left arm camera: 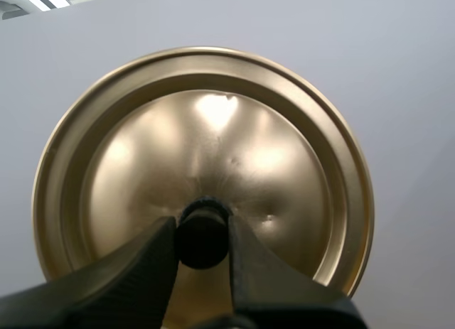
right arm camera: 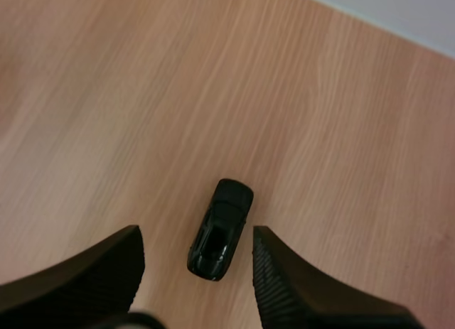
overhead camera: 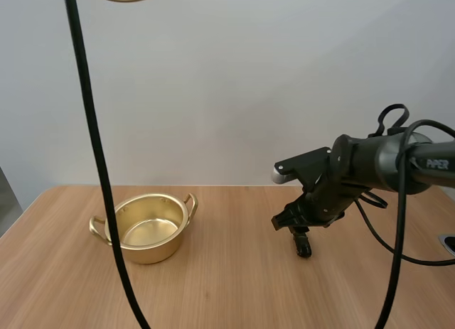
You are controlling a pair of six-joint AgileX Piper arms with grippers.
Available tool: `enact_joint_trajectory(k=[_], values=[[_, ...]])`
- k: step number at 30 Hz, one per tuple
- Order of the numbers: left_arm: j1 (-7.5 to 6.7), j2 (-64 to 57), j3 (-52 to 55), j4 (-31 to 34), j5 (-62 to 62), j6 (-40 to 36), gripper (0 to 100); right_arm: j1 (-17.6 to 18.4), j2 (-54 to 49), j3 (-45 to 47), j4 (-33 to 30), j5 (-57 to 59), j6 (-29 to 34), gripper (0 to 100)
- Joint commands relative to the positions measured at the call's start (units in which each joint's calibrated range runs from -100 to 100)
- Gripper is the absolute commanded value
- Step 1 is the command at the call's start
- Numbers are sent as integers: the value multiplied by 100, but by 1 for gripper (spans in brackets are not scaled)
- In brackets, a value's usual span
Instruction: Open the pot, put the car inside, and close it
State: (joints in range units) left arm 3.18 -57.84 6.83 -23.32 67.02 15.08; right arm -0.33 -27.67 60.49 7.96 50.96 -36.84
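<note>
Car, rigid and likely light, is below the spread right gripper; flanks are best pinched. Lid is pinched in the left gripper.

A small glossy black toy car lies on the light wooden tabletop, below the right gripper's spread black fingers, touching neither.

A lab-like robot test bench: a wooden table before a plain white wall.
</note>
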Motion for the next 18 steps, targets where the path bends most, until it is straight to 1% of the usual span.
enact_joint_trajectory(k=[1, 7, 10, 18], values=[[-1, 6, -1, 4, 5, -2, 0, -4, 691, -4, -16, -82, -5, 79], [-1, 6, -1, 73, 5, -2, 0, -4, 1078, -22, -432, -685, 123, 79], [-1, 6, -1, 158, 5, -2, 0, -4, 1157, -165, -653, -707, 350, 79], [-1, 6, -1, 169, 5, -2, 0, -4, 1600, -391, -614, -696, 410, 78]])
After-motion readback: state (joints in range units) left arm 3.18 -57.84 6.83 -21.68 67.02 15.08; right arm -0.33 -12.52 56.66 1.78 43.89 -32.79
